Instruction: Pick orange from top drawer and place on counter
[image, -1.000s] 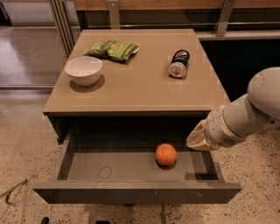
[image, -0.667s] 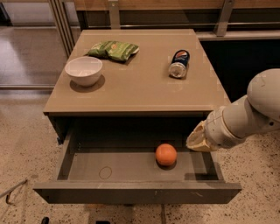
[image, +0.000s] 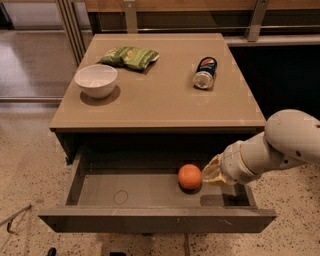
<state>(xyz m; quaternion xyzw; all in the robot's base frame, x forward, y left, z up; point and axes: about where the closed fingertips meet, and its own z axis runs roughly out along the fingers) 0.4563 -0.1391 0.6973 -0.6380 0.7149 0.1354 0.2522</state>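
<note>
The hand (image: 212, 173) is seen beside the orange (image: 189, 176) in the drawer (image: 150, 193), lower right of frame. Its spread cannot be told. The fruit should be straddled squarely.

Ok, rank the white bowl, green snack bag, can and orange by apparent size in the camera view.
1. green snack bag and white bowl, too alike to rank
2. can
3. orange, barely smaller yet nearer the camera, so unsure
The gripper is beside the orange, in the top drawer.

Tan worktop (image: 165, 100); grey-brown drawer (image: 150, 220), faint ring mark (image: 120, 196); vivid orange (image: 189, 176); white bowl (image: 96, 80); green packet (image: 130, 56); blue-white can (image: 205, 73); cream pincer (image: 210, 172), lower right, beside orange.
</note>
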